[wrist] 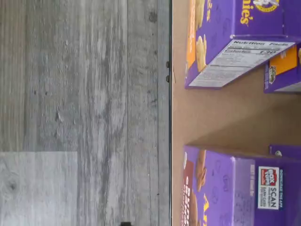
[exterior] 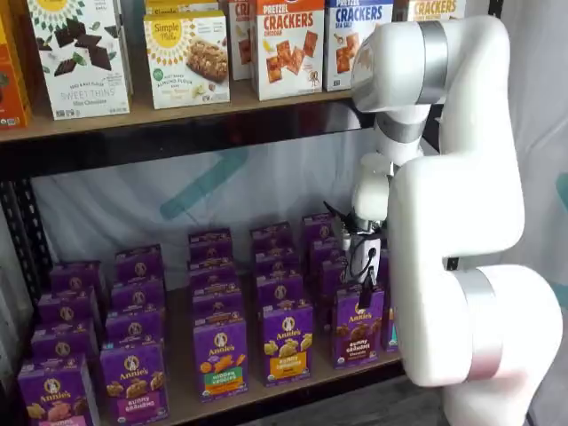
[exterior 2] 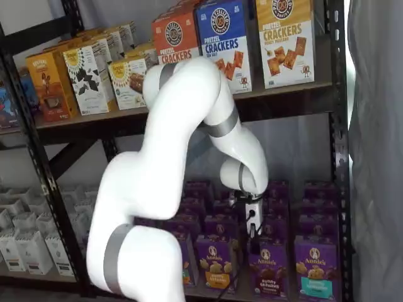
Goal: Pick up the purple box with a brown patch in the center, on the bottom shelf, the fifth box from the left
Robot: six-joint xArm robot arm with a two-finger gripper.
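The purple box stands upright at the front right of the bottom shelf, with a round white logo and dark brown snacks pictured mid-front. It also shows in a shelf view. My gripper hangs just above and slightly in front of the box's top, black fingers pointing down with a cable beside them. It shows in a shelf view too. No gap between the fingers shows. The wrist view shows the tan shelf board between two purple cartons, and I cannot tell whether either one is this box.
Rows of similar purple cartons fill the bottom shelf, among them an orange-banded one and a yellow-banded one. The upper shelf holds cracker boxes. My white arm stands at the right. Grey plank floor lies before the shelf.
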